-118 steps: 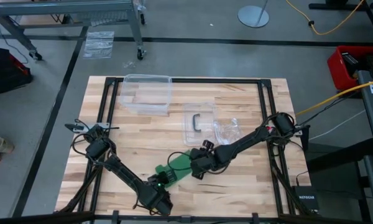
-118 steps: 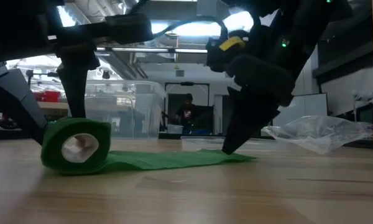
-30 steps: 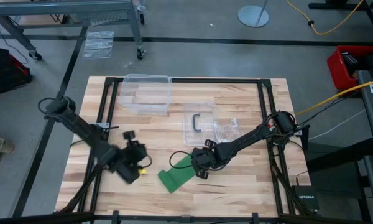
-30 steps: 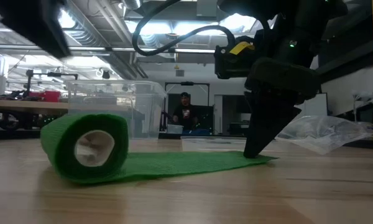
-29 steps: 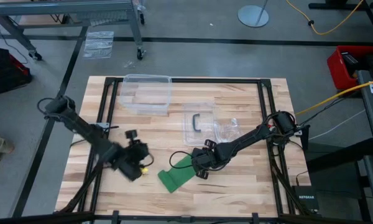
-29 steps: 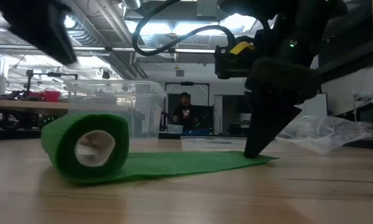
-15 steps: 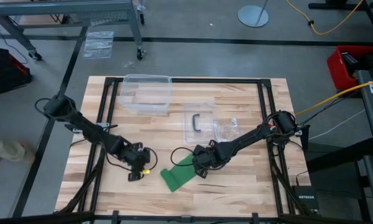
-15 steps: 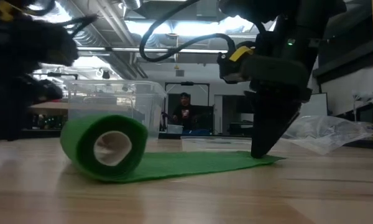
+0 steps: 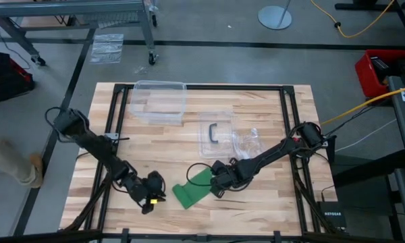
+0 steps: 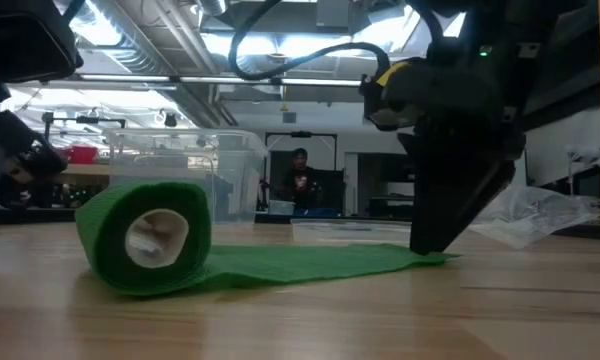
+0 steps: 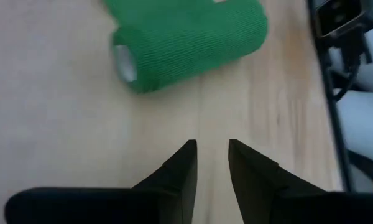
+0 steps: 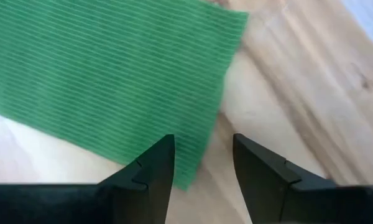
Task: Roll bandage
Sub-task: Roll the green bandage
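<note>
The bandage (image 10: 150, 237) lies on the tabletop (image 9: 270, 202) partly rolled, a flat tail yet to wind. The right claw (image 12: 199, 165), open and empty, pins that tail's end. The left claw (image 11: 210, 163), slightly parted and empty, now sits low just beside the roll, nearer than a second ago.

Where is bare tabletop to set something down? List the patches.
Free: wood right of the bandage, below the right arm; the far right corner; the strip left of the clear bin. Crowded: the middle, with the lid, plastic bag, right tool and left tool.
</note>
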You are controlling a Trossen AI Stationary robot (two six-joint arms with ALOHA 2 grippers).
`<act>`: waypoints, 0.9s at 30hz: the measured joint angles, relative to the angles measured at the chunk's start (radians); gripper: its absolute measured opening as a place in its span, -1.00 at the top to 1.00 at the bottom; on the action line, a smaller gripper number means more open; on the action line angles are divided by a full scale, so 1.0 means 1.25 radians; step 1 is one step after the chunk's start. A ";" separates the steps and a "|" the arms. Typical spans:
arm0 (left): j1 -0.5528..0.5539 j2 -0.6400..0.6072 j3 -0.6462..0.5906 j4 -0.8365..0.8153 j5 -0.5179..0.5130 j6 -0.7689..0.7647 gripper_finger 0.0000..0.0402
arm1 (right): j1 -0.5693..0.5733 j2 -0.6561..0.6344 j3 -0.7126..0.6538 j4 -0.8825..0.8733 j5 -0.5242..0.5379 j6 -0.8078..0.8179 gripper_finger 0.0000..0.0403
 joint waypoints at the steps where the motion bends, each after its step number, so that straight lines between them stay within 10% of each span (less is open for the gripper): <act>1: -0.001 0.020 0.002 0.026 -0.003 0.000 0.64 | 0.001 0.000 0.000 0.003 0.001 0.000 0.18; 11: 0.020 0.192 0.132 0.046 -0.014 0.096 0.96 | 0.004 0.001 0.000 -0.009 0.031 -0.014 0.18; 27: 0.078 0.195 0.177 0.038 -0.091 0.202 1.00 | 0.004 0.002 0.000 -0.062 0.085 -0.028 0.18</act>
